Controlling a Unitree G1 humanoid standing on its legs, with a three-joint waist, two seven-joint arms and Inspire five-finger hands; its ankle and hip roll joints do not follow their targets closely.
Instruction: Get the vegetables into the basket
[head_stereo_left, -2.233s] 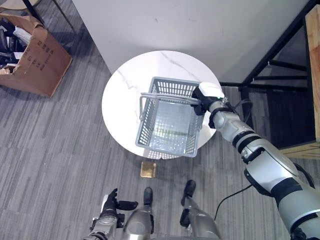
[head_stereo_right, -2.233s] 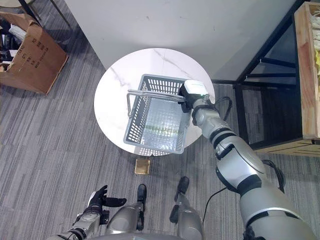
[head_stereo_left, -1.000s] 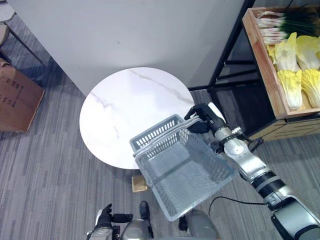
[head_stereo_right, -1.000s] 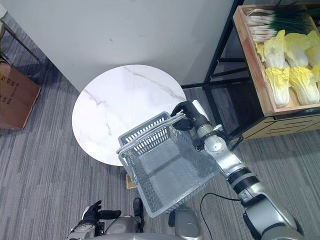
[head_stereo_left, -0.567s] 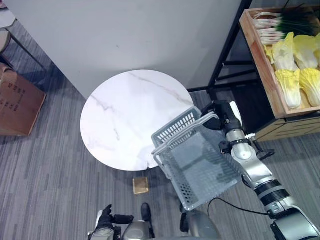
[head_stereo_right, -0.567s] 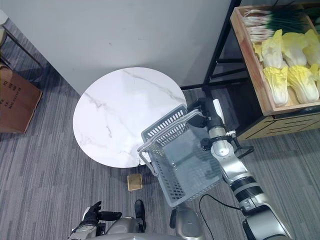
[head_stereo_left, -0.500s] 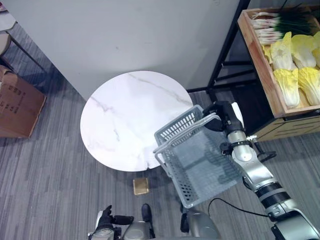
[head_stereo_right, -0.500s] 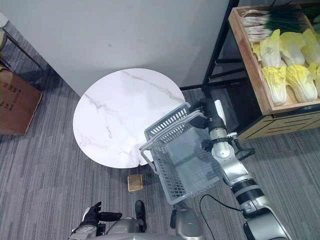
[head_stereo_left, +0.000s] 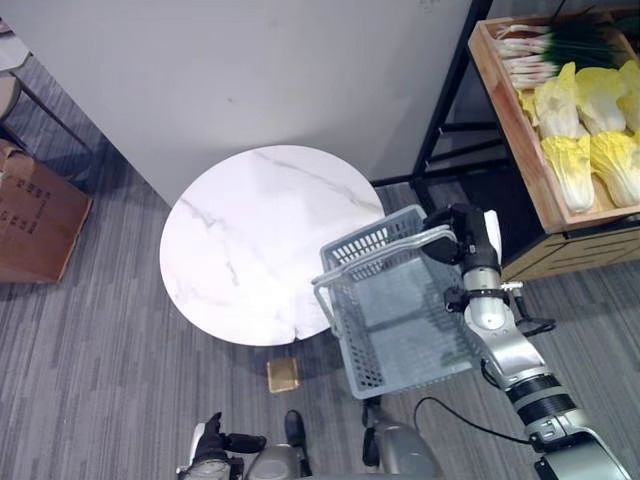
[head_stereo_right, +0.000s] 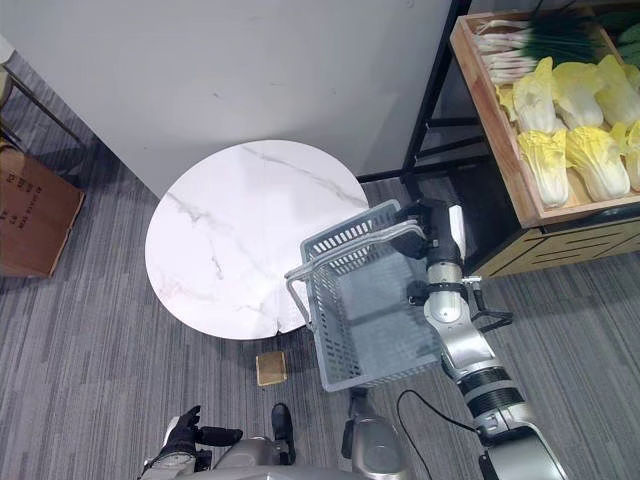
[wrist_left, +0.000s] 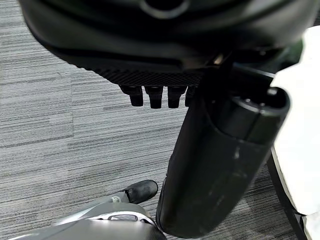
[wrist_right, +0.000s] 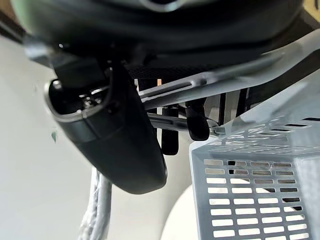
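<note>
Hanging from the right hand (head_stereo_left: 462, 232), the grey basket (head_stereo_left: 405, 320) is up in the air, off the round white table (head_stereo_left: 250, 240). The hand's fingers (wrist_right: 196, 121) are curled round the basket's handles (head_stereo_left: 385, 254), which is plain in the right wrist view. The basket tilts, with its open top toward the table, and its near corner just overlaps the table's right edge in the head views. Nothing can be seen inside the basket.

Off to the right is a wooden crate (head_stereo_right: 497, 130) on a black metal rack (head_stereo_right: 432, 90). The crate holds the vegetables: yellow cabbages (head_stereo_right: 575, 120) in a row and green onions (head_stereo_right: 520, 45) at the far end. The basket hangs between the table and the crate, well apart from the vegetables.

The left hand (head_stereo_left: 212, 440) hangs low by the robot's side, above the grey carpet (head_stereo_left: 90, 370). Its fingers (wrist_left: 152, 96) are straight and loose, and it holds nothing.

A small brown block (head_stereo_left: 282, 374) lies on the carpet under the table's near edge. A cardboard box (head_stereo_left: 35, 215) sits on the carpet far to the left. A big pale panel (head_stereo_left: 270, 70) stands behind the table.
</note>
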